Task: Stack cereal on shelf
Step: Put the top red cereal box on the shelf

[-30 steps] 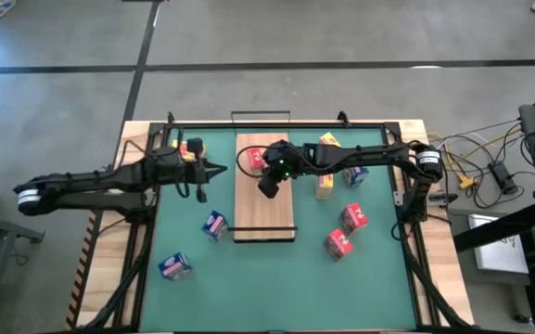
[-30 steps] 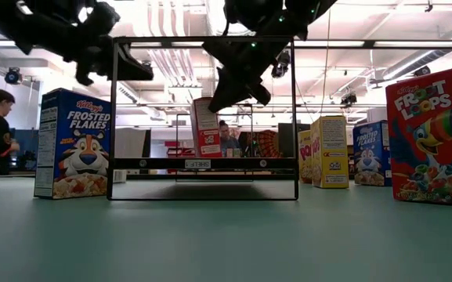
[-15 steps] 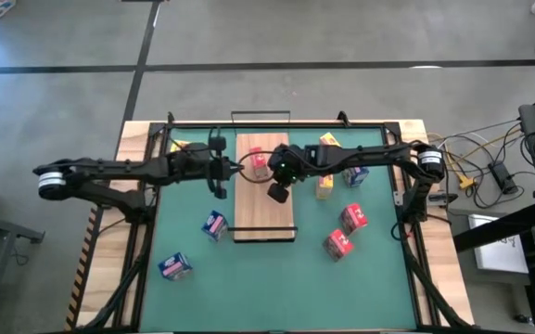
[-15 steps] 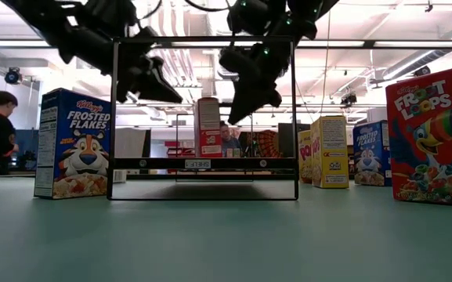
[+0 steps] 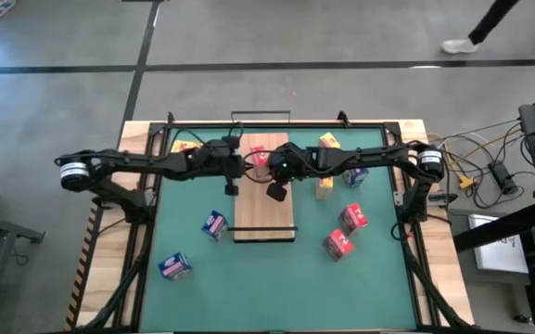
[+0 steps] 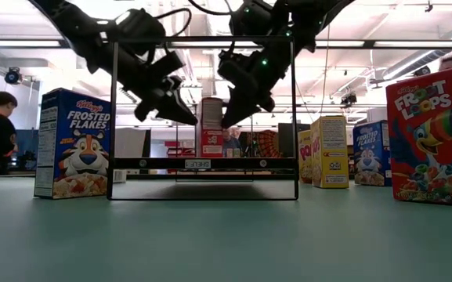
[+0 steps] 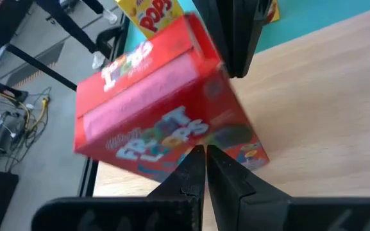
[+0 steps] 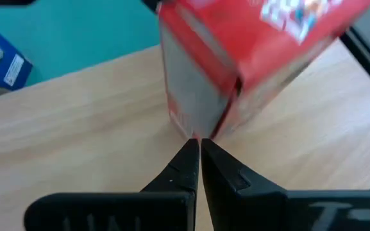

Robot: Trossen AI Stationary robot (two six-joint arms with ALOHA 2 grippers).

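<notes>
A red cereal box (image 5: 260, 160) stands upright on the far part of the shelf, a light-wood board (image 5: 265, 209) in a black wire frame (image 6: 202, 164). My left gripper (image 6: 192, 121), shut, comes in from the table's left, its tips at the box's printed face (image 7: 191, 128). My right gripper (image 6: 226, 123), shut, slants down from the right to the box's other side (image 8: 201, 96). Other cereal boxes stand loose on the green mat (image 5: 248, 288). My left gripper's shut tips (image 7: 204, 154) stand against the lower part of the red box's printed broad face (image 7: 183, 138), slanting down from the table's left; I cannot tell whether they touch it. My right gripper's shut tips (image 8: 196, 144) meet the box's upright corner edge near its bottom (image 8: 199, 131), slanting down from the right. The box rests with its bottom on the board.
On the mat stand two blue boxes (image 5: 214, 224) (image 5: 174, 267) at the near left and two red ones (image 5: 353, 218) (image 5: 338, 245) at the right. Yellow (image 5: 325, 184) and blue (image 5: 355, 174) boxes stand right of the shelf, and a yellow one (image 5: 184, 147) at the far left. A person walks beyond the table.
My left gripper has moved toward the table's right and down, up to the red box. My right gripper has rolled and sunk slightly beside the box. The box, which was leaning, now stands upright on the shelf.
</notes>
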